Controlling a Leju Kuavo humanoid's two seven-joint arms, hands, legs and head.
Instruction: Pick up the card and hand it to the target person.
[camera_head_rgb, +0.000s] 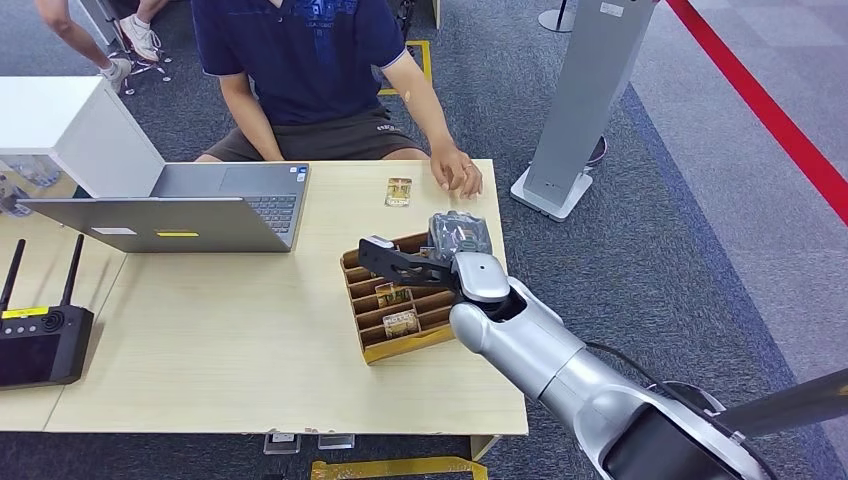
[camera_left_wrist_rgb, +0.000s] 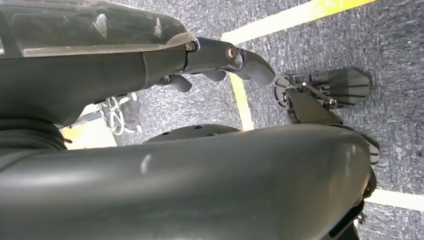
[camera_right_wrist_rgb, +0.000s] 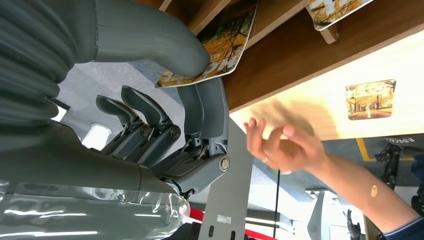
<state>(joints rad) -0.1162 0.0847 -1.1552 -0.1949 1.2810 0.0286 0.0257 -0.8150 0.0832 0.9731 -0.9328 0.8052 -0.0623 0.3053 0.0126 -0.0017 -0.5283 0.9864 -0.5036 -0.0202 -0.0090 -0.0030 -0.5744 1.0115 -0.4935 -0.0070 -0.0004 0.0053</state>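
Card (camera_right_wrist_rgb: 212, 45) pinched between right hand (camera_head_rgb: 455, 245) thumb and fingers (camera_right_wrist_rgb: 202, 107) over the far end of the wooden card rack (camera_head_rgb: 372, 345), near the table's (camera_head_rgb: 230, 350) right edge; its free end pointed back into the rack. Other fingers half curled. Rack slots held more cards (camera_head_rgb: 400, 322) (two clearly seen). Another card (camera_head_rgb: 398, 191) lay flat near the far edge beside the person's hand (camera_head_rgb: 457, 170). Left hand (camera_left_wrist_rgb: 225, 62) hung over the floor, fingers open, holding nothing.
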